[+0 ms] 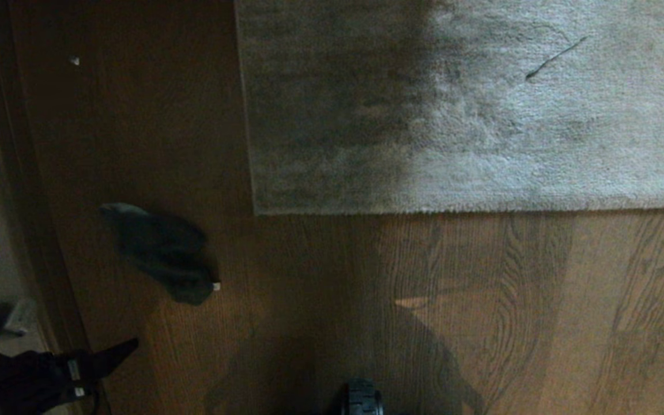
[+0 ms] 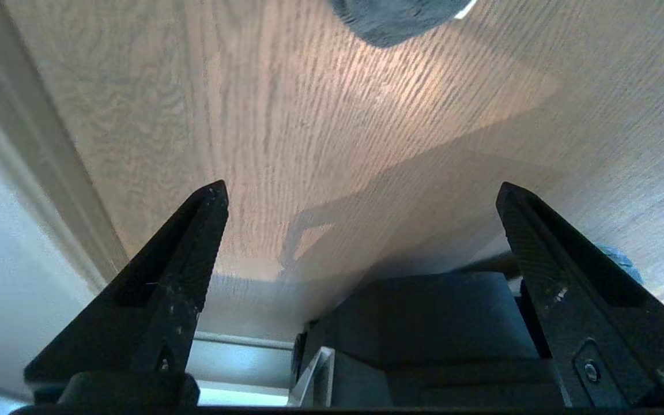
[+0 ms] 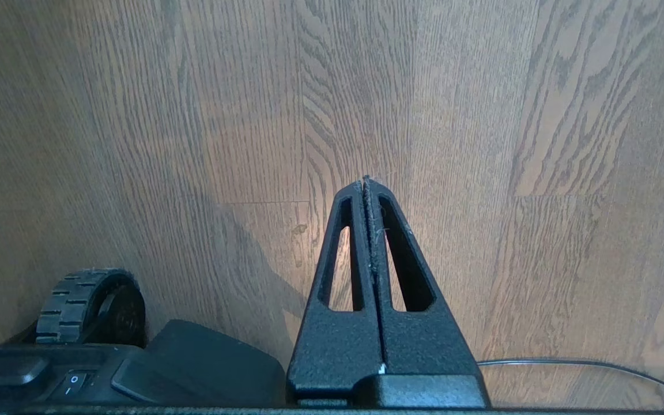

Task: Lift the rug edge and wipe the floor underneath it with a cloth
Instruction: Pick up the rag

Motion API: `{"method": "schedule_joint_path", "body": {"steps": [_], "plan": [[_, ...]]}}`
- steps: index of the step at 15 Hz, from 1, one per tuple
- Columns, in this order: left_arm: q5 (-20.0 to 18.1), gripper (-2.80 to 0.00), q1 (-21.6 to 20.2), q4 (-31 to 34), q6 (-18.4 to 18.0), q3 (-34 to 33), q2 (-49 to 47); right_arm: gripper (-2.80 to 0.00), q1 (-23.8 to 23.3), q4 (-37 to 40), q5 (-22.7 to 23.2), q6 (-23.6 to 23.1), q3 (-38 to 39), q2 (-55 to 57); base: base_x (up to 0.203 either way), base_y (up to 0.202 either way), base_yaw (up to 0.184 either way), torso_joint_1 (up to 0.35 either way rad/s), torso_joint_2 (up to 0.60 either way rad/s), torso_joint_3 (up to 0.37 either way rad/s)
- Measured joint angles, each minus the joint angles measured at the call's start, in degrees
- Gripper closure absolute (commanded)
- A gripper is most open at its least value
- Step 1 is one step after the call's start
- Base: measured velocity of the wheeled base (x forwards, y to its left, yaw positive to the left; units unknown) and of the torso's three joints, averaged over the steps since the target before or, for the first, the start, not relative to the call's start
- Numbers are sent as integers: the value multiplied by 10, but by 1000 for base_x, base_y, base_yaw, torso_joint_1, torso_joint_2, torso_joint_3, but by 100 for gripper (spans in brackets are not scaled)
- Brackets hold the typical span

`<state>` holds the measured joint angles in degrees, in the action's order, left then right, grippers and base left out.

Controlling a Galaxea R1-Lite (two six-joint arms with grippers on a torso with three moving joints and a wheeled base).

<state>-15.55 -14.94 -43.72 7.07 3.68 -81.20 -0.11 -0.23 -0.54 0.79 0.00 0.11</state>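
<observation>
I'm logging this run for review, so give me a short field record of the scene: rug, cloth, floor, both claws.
rug edge: flat on the floor, not lifted
cloth: crumpled on the floor, left of the rug corner, held by nothing
left claw: open, empty, above bare boards, short of the cloth
right claw: shut, empty, parked over bare floor by the base wheel
task state: cloth not picked up, no wiping

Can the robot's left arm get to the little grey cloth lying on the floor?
Probably yes. The left gripper is open and empty, and the cloth lies loose on the floor just ahead of it, clear of the rug edge. Only bare boards lie between them.
</observation>
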Motion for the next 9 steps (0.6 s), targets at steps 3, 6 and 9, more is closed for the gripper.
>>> {"method": "schedule_joint_path", "body": {"steps": [3, 6, 9], "plan": [[0, -280, 16, -2, 0, 18, -29, 0, 0, 0, 0, 0, 0, 0, 0, 0, 0, 0, 0, 0], [0, -280, 25, -20, -1, 37, -64, 0, 0, 0, 0, 0, 0, 0, 0, 0, 0, 0, 0, 0], [4, -280, 27, -115, 0, 43, -128, 0, 0, 0, 0, 0, 0, 0, 0, 0, 0, 0, 0, 0]]}}
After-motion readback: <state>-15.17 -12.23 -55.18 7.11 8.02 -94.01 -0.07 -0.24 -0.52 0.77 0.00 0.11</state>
